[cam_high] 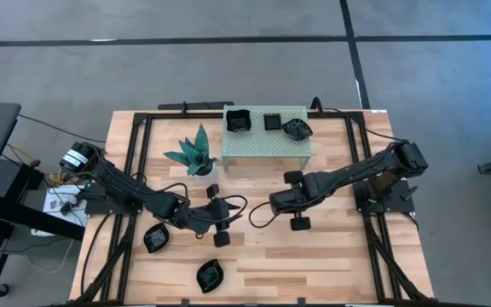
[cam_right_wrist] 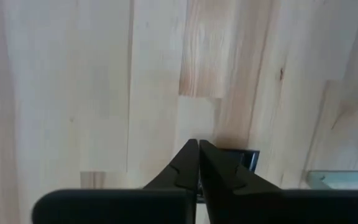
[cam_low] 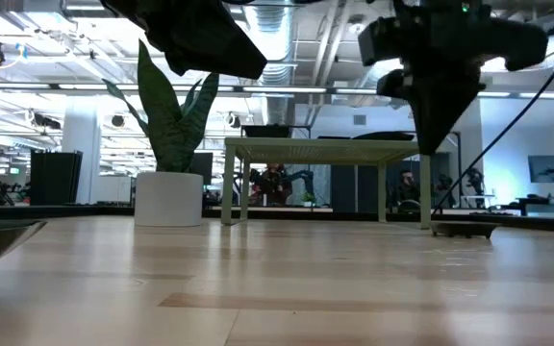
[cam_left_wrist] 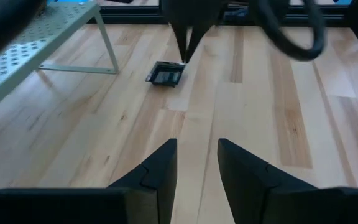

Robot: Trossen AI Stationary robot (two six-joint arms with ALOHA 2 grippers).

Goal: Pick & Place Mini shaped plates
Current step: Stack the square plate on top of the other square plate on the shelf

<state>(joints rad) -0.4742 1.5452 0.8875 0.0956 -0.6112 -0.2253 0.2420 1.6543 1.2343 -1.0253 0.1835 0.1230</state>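
Broadly, the wooden surface [cam_high: 331, 256] carried a green perforated shelf [cam_high: 265, 145] near its far edge, and three black mini plates sat on top of it: a square one [cam_high: 239, 121], a smaller square one [cam_high: 273, 122] and a leaf-like one [cam_high: 297, 130]. Beside the shelf's left end stood a leafy plant [cam_high: 193, 152] in a white pot [cam_low: 168, 199].

The left arm [cam_high: 126, 189] reached in across the surface toward the middle, its pincer [cam_left_wrist: 197, 167] released, the two fingers a little apart and holding nothing, hanging above bare wood. The right arm [cam_high: 356, 175] stretched in from the other side; its pincer [cam_right_wrist: 198, 163] was clenched, fingers pressed together and empty, poised just above a small square plate [cam_left_wrist: 165, 74] lying on the surface in front of the shelf.

Two more plates lay on the near left part of the surface: one [cam_high: 155, 238] just beside the left arm, another [cam_high: 210, 275] close to the near edge.
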